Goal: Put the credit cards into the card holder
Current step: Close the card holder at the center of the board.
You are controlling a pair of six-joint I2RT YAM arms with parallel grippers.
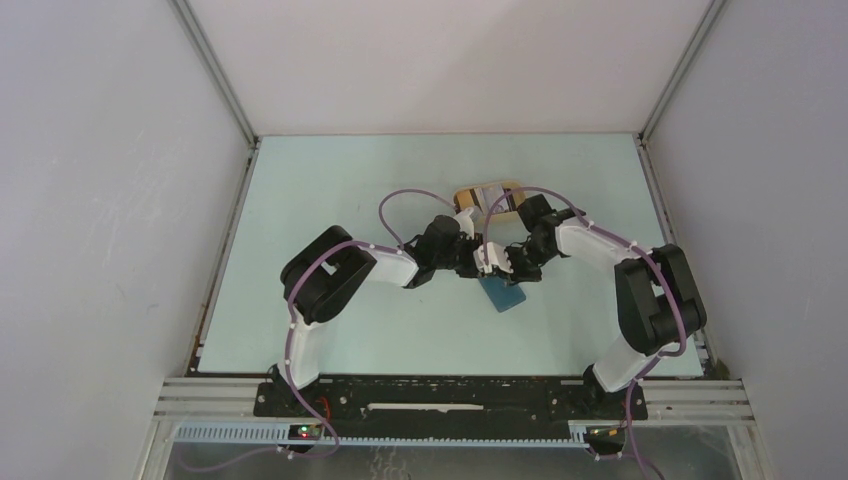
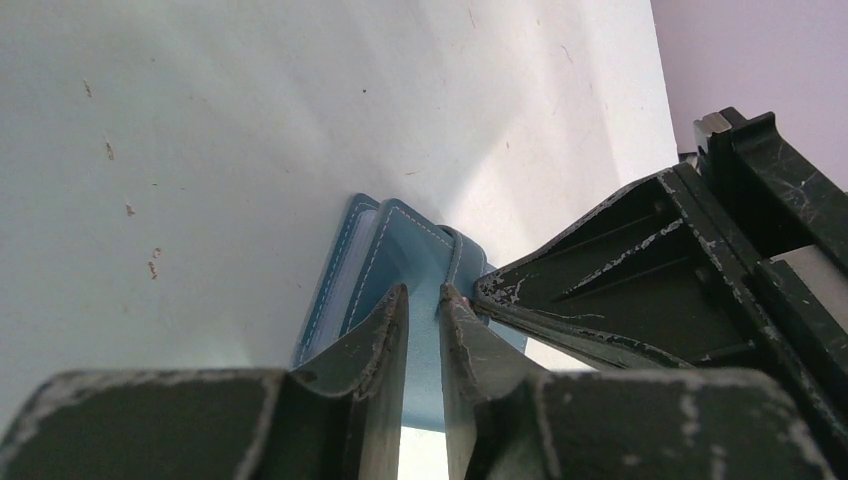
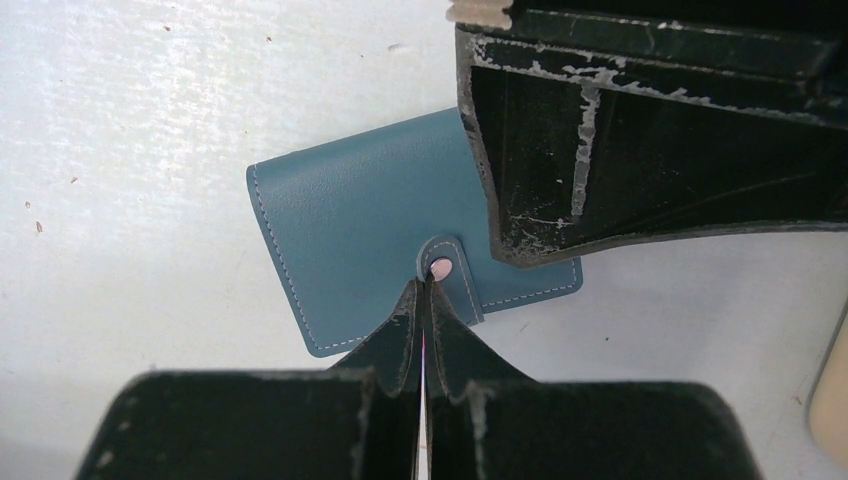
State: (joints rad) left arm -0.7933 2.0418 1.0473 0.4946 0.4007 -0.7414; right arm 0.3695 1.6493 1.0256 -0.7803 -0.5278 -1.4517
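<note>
Opening not begun, I judge: wallet (image 3: 350, 250) lies folded on the table (image 3: 130, 150), no cards inside yet. My right gripper (image 3: 424, 290) is pressed together at the snap tab (image 3: 441, 267). My left gripper (image 2: 423, 295) is nearly together at the wallet's edge, and I cannot tell whether it grips.

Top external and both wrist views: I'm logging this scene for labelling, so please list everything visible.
Teal-blue stitched folding wallet: one, teal-blue, closed and flat on the table centre, snap tab over its cover.
Tan oval tray: one, tan, just behind the grippers.
Pale flat cards: count unclear, whitish, inside the tray.
Pale blue-green tabletop: one, under everything.
Purple cables: several, purple, looping along both arms.
White-and-black arms: two, meeting over the wallet.
Left gripper: one, black, fingers closed on the wallet's edge.
Right gripper: one, black, fingers together at the snap tab.
</note>
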